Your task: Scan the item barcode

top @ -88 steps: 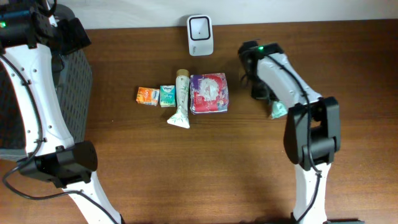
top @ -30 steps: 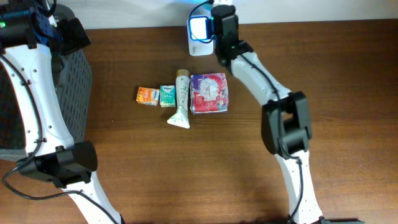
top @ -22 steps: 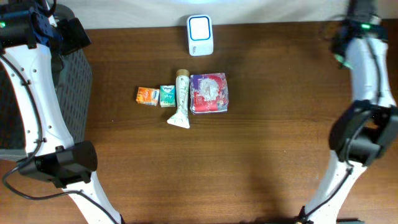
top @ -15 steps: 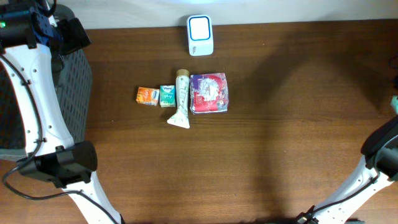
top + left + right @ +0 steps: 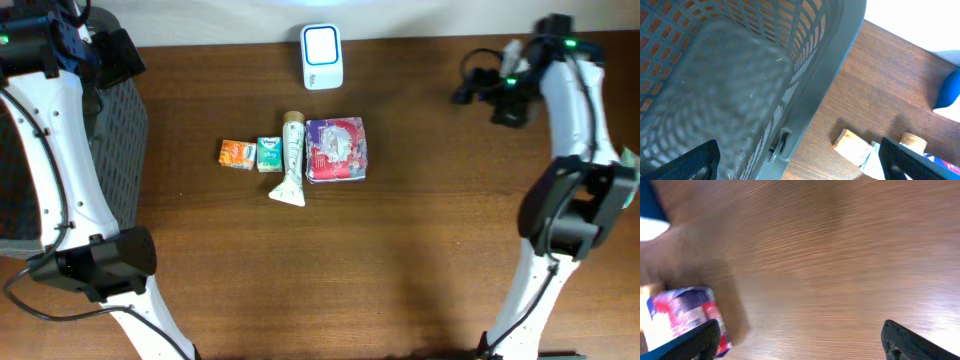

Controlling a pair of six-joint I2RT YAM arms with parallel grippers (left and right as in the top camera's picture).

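the right gripper hangs over the table near its far right corner, fingers spread and empty. the left gripper is spread too, above the basket. the orange box, green box, tube and pink packet lie in a row mid-table, near the scanner.

No legible text — pack print blurred.

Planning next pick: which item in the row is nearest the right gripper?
The red-and-purple packet, at the row's right end; tube, green box and orange box lie further left.
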